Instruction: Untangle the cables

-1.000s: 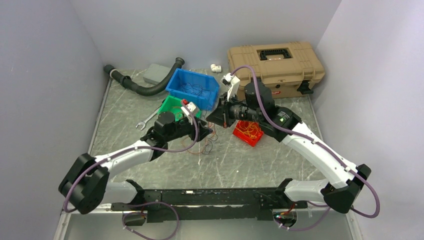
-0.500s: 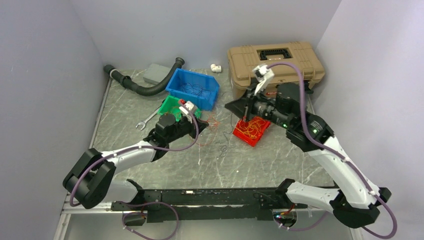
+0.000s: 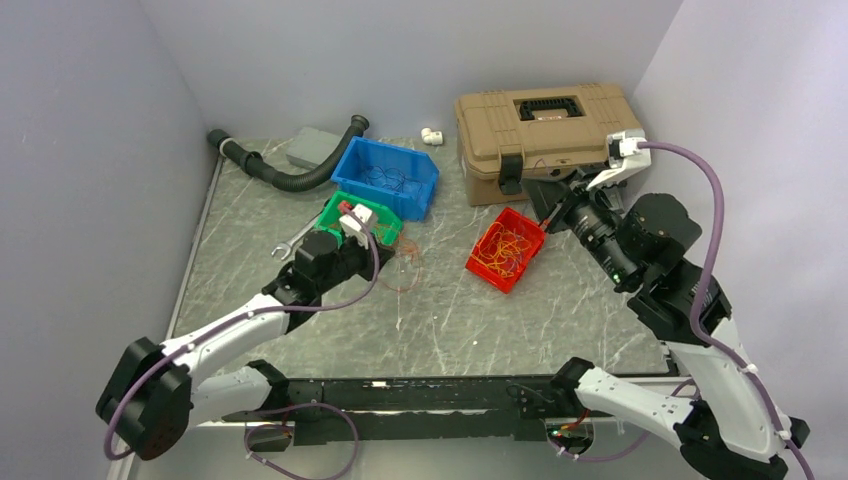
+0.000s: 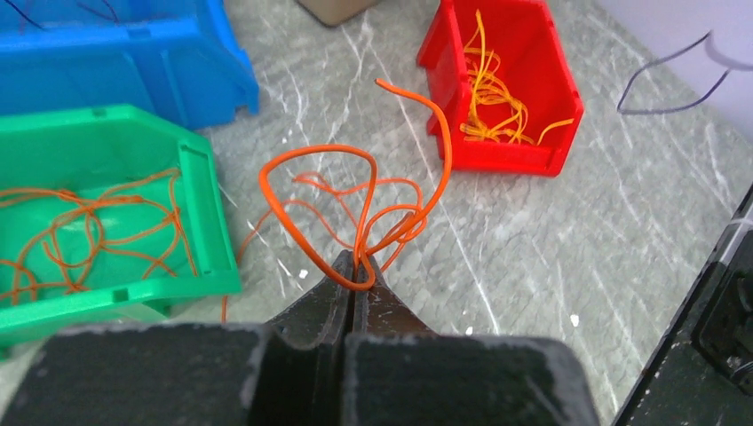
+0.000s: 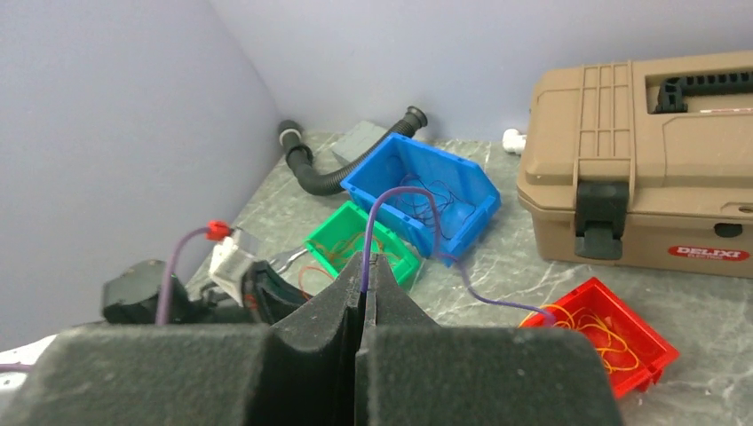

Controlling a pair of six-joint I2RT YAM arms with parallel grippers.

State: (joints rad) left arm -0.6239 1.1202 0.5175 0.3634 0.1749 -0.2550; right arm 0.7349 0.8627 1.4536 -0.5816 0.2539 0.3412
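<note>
The only readable writing is the brand name "DELIXI", in white capitals on a small red oval label. In the right wrist view, the label sits low on the front wall of the tan toolbox, to the right of its dark latch. In the top view, a small red-and-white sticker lies on the toolbox lid just below the handle, with print too small to read.

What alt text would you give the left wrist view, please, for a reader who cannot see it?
The left gripper, shut, pinches looped orange cables over a marble table. A green bin of orange cables sits left, a blue bin behind it, a red bin of yellow cables upper right.
</note>
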